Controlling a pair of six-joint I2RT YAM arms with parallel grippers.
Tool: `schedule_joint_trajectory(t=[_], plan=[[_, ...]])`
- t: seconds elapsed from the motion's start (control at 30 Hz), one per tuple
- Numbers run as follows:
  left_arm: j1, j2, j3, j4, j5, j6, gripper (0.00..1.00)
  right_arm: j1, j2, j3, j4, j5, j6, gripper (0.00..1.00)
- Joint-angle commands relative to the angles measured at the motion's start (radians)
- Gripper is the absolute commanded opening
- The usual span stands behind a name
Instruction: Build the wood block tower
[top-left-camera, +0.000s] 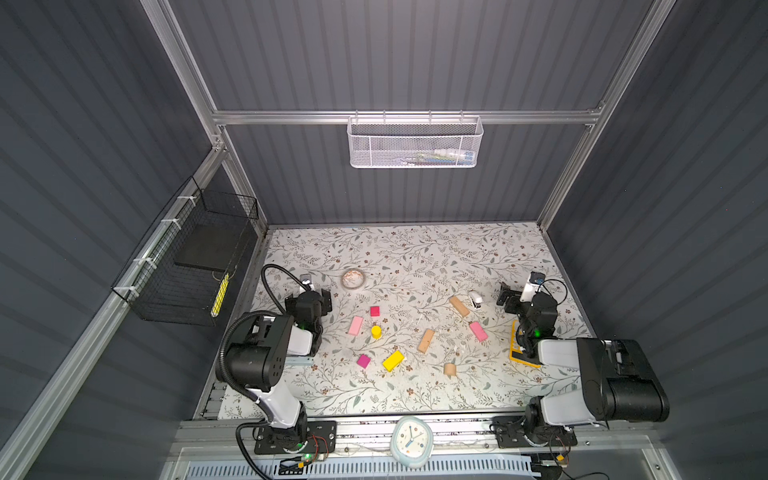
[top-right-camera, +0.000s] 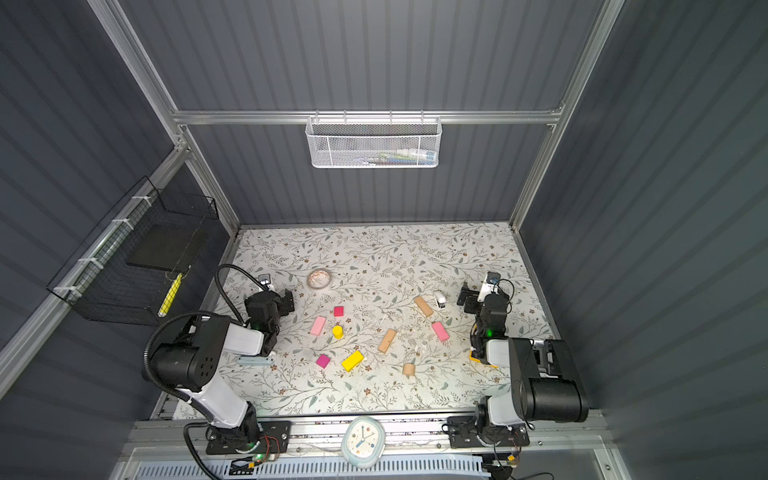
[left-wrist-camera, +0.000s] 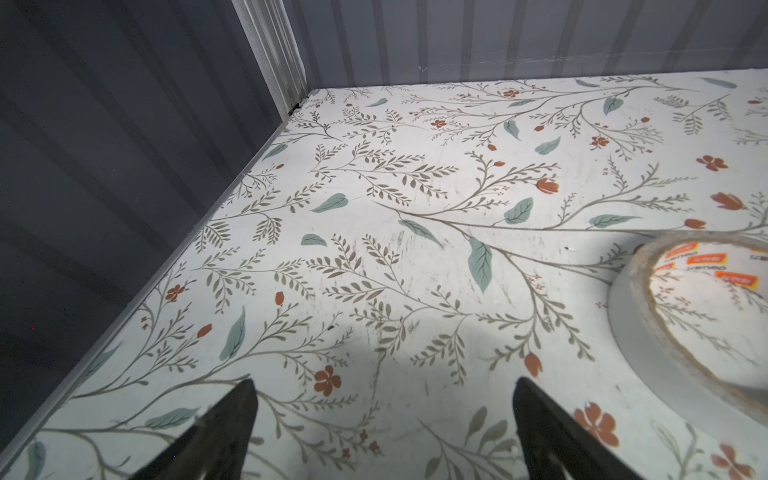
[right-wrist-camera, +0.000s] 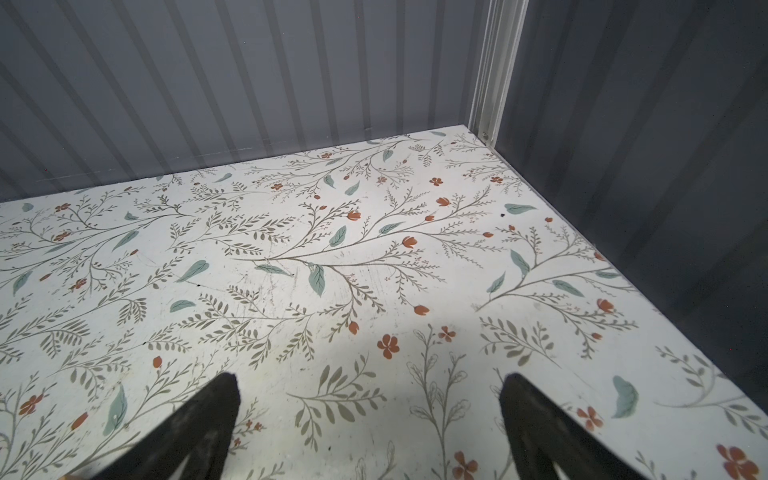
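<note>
In both top views the wood blocks (top-left-camera: 393, 360) (top-right-camera: 352, 360) lie scattered singly across the middle of the floral table (top-left-camera: 415, 257), each apart from the others, between the two arms. The calculator (top-left-camera: 518, 358) is mostly hidden under the right arm, and the stapler (top-left-camera: 476, 300), just beside a tan bar (top-left-camera: 459, 306), is too small to read. The left gripper (top-left-camera: 323, 300) and right gripper (top-left-camera: 505, 297) sit near the table's side edges, their jaws hard to make out from above. The left wrist view shows the left gripper's (left-wrist-camera: 384, 380) black fingers spread wide over bare table, holding nothing and cut off by the frame, with a tape roll (left-wrist-camera: 698, 316) partly out of frame. The right wrist view shows the right gripper (right-wrist-camera: 370, 374) equally wide and empty, facing a corner of the grey ribbed walls (right-wrist-camera: 249, 83).
</note>
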Motion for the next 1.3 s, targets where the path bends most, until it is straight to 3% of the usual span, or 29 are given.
schedule_joint_trajectory(t=[0.0, 0.17, 0.37, 0.53, 0.63, 0.83, 1.03, 1.27], plan=[[-0.003, -0.146, 0.106, -0.258, -0.013, 0.000, 0.92, 0.007, -0.105, 0.070, -0.175, 0.036, 0.001, 0.98], [-0.041, -0.307, 0.213, -0.552, 0.060, -0.014, 0.92, 0.059, -0.281, 0.215, -0.620, 0.085, 0.018, 0.94], [-0.184, -0.381, 0.380, -0.902, 0.077, -0.064, 0.95, 0.225, -0.459, 0.356, -1.039, 0.149, 0.097, 0.92], [-0.217, -0.426, 0.462, -1.126, 0.315, -0.190, 0.95, 0.387, -0.516, 0.458, -1.294, 0.070, 0.209, 0.89], [-0.237, -0.496, 0.451, -1.165, 0.393, -0.223, 0.95, 0.464, -0.521, 0.477, -1.370, -0.016, 0.229, 0.88], [-0.249, -0.614, 0.455, -1.225, 0.426, -0.277, 0.95, 0.622, -0.406, 0.536, -1.509, -0.108, 0.307, 0.87], [-0.250, -0.639, 0.460, -1.265, 0.470, -0.289, 0.95, 0.804, -0.285, 0.502, -1.439, -0.156, 0.429, 0.86], [-0.251, -0.620, 0.476, -1.366, 0.494, -0.272, 0.95, 0.937, -0.109, 0.515, -1.368, -0.201, 0.508, 0.87]])
